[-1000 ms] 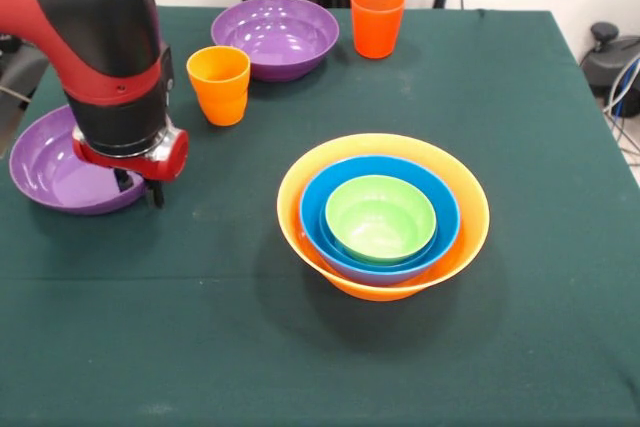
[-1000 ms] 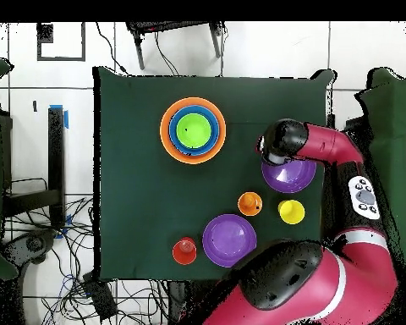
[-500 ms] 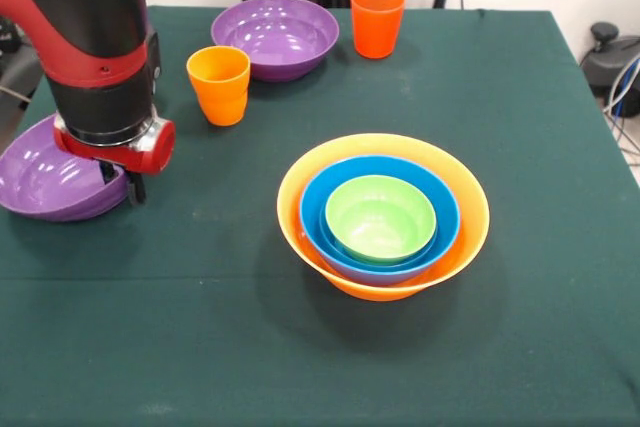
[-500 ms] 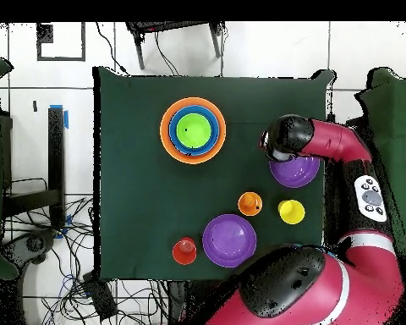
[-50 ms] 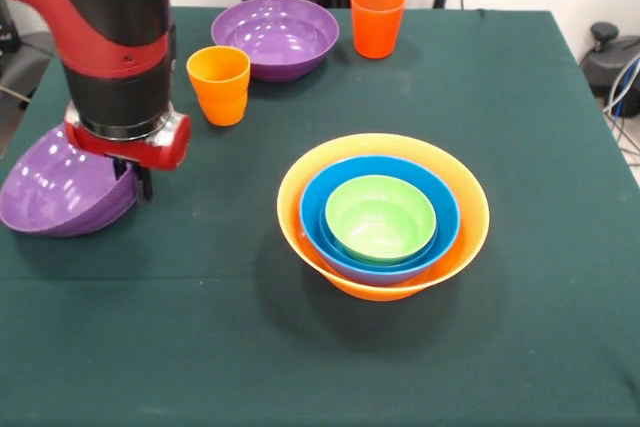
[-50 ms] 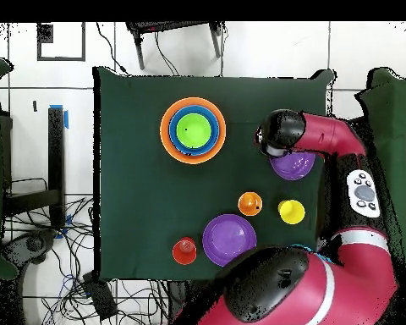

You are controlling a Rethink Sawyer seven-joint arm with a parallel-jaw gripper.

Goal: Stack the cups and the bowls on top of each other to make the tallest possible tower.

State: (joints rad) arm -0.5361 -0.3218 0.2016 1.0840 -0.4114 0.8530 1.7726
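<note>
The claw (image 5: 138, 179) gripped the rim of the tipped shiny purple plastic bowl (image 5: 60, 187). Next, I think, it needed lifting onto the nested bowl tower (image 5: 383, 214).

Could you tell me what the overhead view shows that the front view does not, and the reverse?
Only the overhead view shows the yellow cup. Only the front view shows that the purple bowl at the gripper is tilted, its rim raised on the gripper's side. Both show the tower, the second purple bowl, the orange cup and the red-orange cup.
</note>
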